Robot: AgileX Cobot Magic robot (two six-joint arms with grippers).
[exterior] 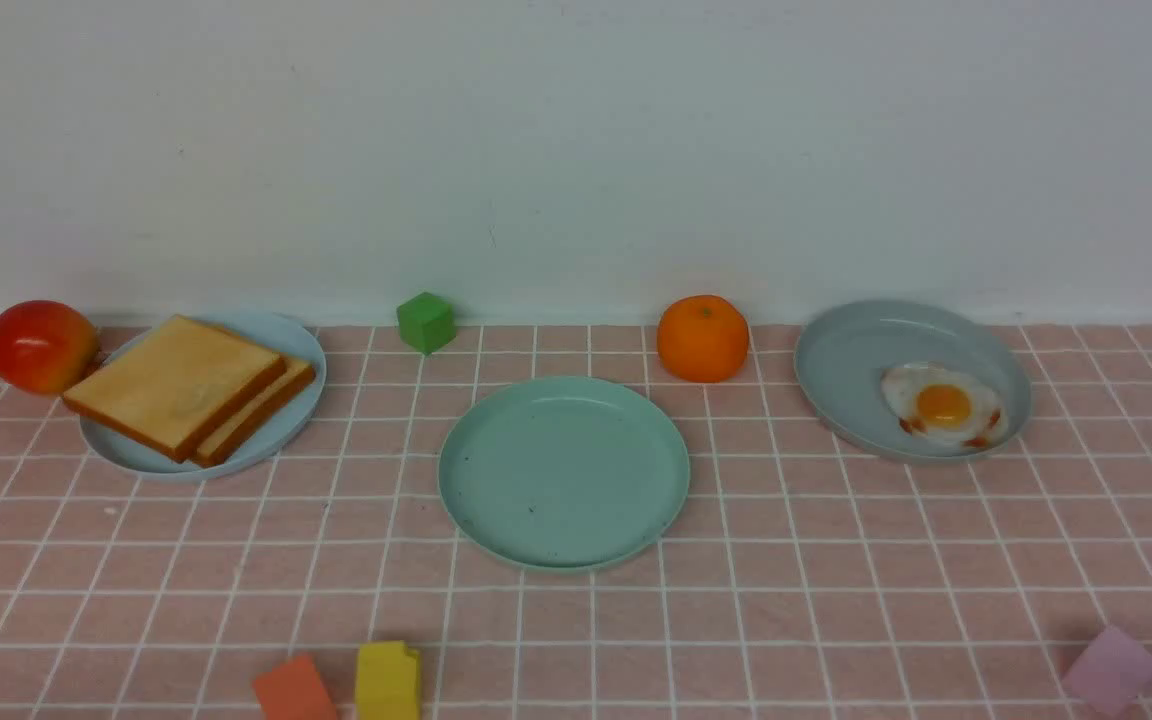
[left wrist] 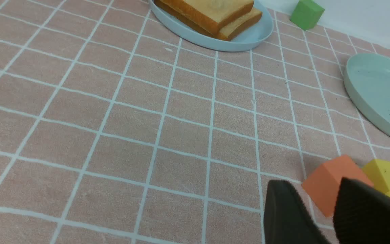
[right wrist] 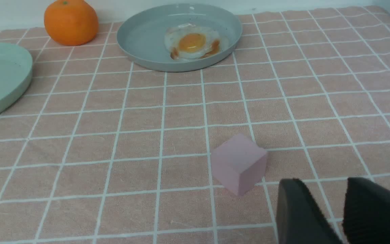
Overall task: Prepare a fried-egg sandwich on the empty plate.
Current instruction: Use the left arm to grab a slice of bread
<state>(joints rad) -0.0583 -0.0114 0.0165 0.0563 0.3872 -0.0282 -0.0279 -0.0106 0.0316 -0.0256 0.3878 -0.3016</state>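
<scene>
Pink gridded cloth over the table (exterior: 836,600). The smooth mint plate (exterior: 563,470) sits bare at centre. Two square, crusted toast slices (exterior: 176,385) are stacked askew on the pale blue plate (exterior: 294,345) near the far left corner. The glossy fried egg (exterior: 943,405) lies on the grey plate (exterior: 856,350), far right. My left end effector (left wrist: 315,184) is spread and empty, with the toast ahead toward the far edge, so I reckon the left arm's nearer. The right end effector (right wrist: 327,183) is spread too.

left gripper (left wrist: 313,186): jaws apart, holding nothing | right gripper (right wrist: 325,183): jaws apart, holding nothing
</scene>
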